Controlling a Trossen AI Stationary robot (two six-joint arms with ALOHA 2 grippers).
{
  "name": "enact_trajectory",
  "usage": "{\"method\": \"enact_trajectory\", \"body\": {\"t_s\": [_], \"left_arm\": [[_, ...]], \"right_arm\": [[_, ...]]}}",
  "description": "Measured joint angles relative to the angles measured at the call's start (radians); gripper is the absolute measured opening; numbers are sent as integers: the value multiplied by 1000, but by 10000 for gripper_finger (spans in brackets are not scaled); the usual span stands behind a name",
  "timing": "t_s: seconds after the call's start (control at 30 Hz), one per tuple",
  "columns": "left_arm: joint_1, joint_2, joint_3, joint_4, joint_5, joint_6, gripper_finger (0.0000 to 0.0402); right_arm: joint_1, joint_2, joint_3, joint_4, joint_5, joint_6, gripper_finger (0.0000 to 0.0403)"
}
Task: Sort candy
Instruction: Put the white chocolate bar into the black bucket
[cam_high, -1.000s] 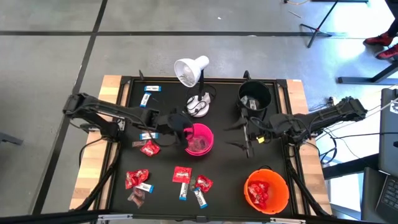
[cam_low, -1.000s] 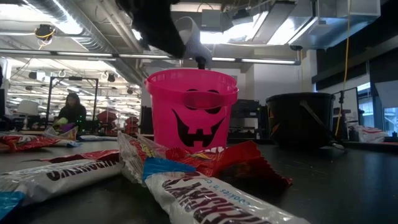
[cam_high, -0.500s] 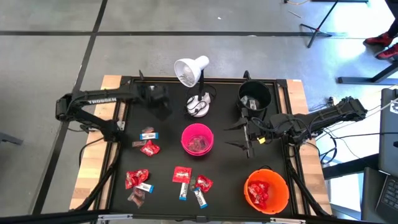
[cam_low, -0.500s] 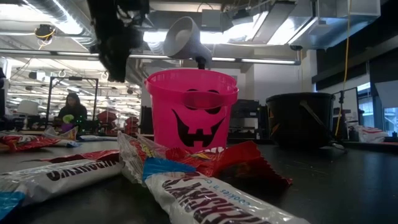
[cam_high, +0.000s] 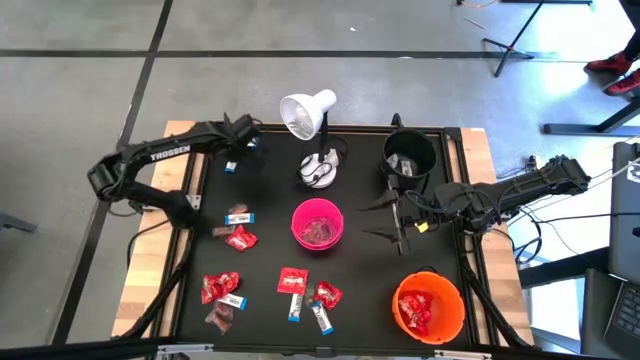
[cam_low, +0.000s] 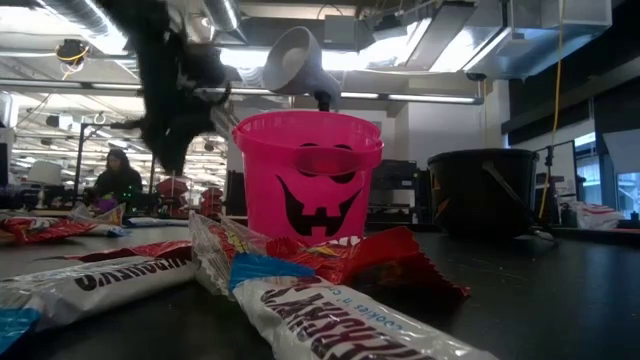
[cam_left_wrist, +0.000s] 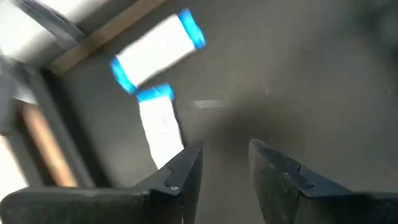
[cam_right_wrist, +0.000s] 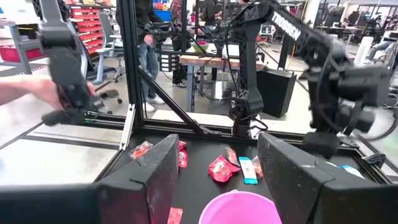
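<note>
Candy lies scattered on the black table: red packets, slim white-and-blue bars and a dark piece at the near left. Two white-and-blue bars lie by the far left edge. My left gripper hangs open just above them, pointing steeply down, with nothing between its fingers. My right gripper stands open and level, right of the pink bowl, holding nothing.
A white desk lamp stands at the far middle, with a black bucket to its right. An orange bowl holding red packets sits at the near right. The pink bowl holds a few sweets. A person sits in the room beyond.
My left gripper has swung from the pink bowl's left rim toward the table's far left corner, sinking a little and tipping more steeply down. It now hangs over the two white-and-blue bars. The right arm and the candy have kept still.
</note>
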Motion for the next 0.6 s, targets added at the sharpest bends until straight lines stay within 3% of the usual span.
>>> {"method": "enact_trajectory", "body": {"t_s": [0.2,0.47,0.6], "left_arm": [[69,0,-145,85,-3,6,122],[126,0,-159,122,-63,-57,122],[143,0,-159,180,-42,-18,122]], "right_arm": [[0,0,0,0,0,0,216],[0,0,0,-1,0,0,216],[0,0,0,-1,0,0,216]]}}
